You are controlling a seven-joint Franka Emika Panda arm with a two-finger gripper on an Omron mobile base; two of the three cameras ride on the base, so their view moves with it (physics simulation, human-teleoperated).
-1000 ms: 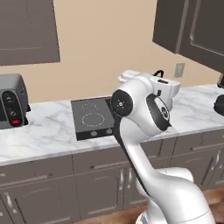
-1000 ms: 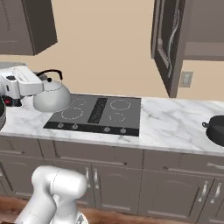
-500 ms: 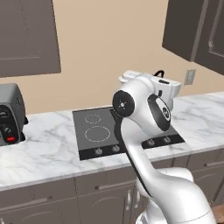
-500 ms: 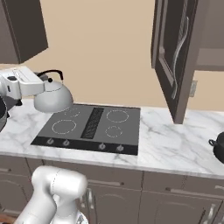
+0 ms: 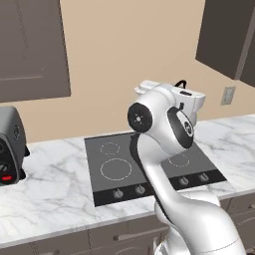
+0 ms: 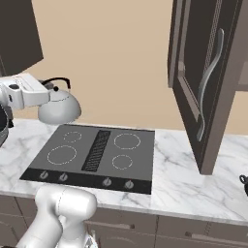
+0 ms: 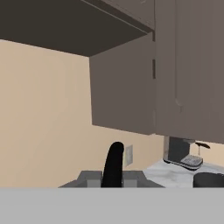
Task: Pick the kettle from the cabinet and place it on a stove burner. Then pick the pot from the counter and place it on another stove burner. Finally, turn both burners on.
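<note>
At nine o'clock in the right base view, the gripper [image 6: 48, 94] is clamped tight on the black handle of the kettle [image 6: 59, 107], which hangs in the air above the counter [image 6: 184, 179] just off the cooktop's [image 6: 97, 157] far left corner. Toward the middle, four burner rings lie bare; the rear-left burner [image 6: 72, 137] is nearest the kettle, and the knobs [image 6: 106, 182] along the front edge look untouched. At two o'clock the cabinet [image 6: 206, 72] stands with its door swung open. At four o'clock, cut by the frame edge, the pot [image 6: 243, 181] sits on the counter. So the kettle is out of the cabinet but not yet set down; lowering it onto a ring, moving the pot, and turning on both burners are left.
</note>
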